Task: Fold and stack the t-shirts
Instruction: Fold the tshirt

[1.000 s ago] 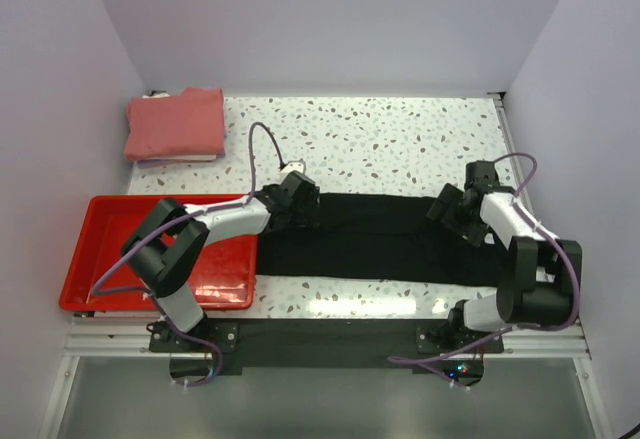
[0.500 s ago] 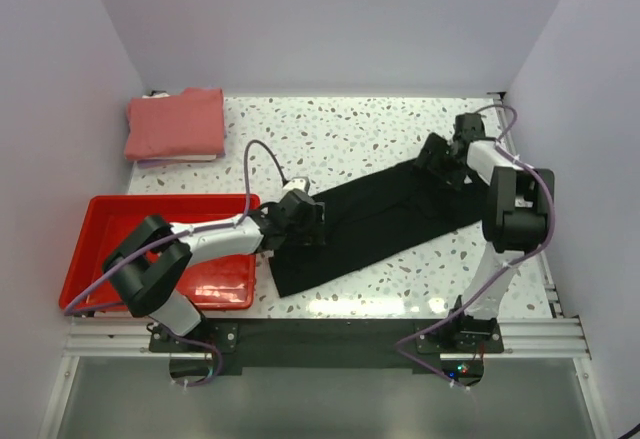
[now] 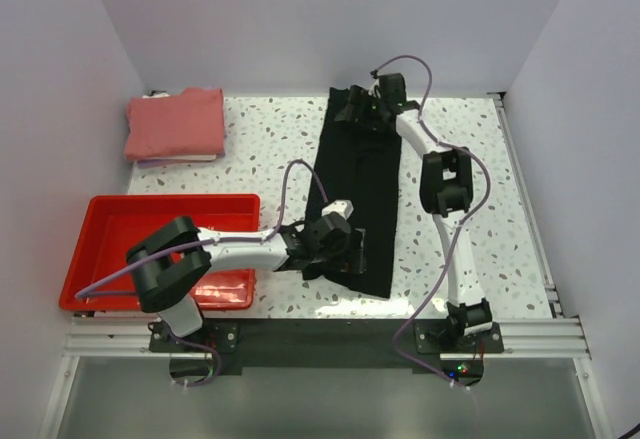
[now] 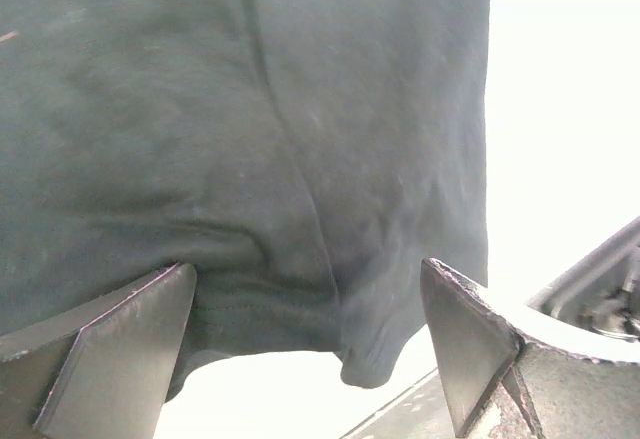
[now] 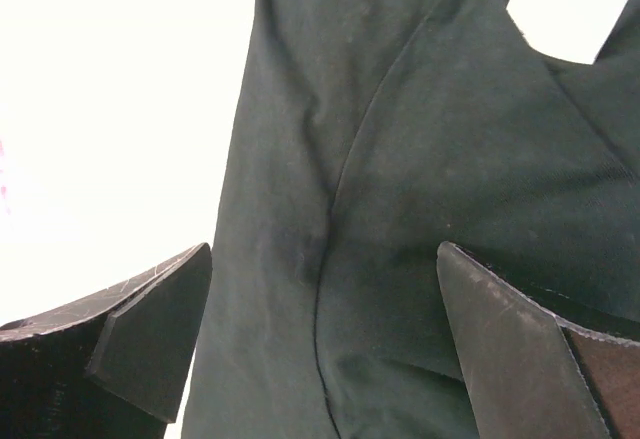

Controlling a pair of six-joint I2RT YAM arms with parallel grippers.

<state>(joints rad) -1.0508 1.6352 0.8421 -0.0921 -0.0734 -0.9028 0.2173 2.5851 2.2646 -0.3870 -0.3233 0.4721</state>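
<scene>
Tray (image 3: pixel 160 199) left of the long shirt (image 3: pixel 360 184), folded shirt (image 3: pixel 175 124) behind-left; my left claw (image 3: pixel 345 254) at its near end, right claw (image 3: pixel 352 109) far end.

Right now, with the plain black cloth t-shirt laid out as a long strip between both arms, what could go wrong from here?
1. The left end effector and right end effector both show fingers spread over the plain black cloth t-shirt, not clamped. A lift could miss it or catch one layer.
2. The right end effector sits at the far edge of the speckled table with its arm stretched out, so it probably has little reach left.
</scene>
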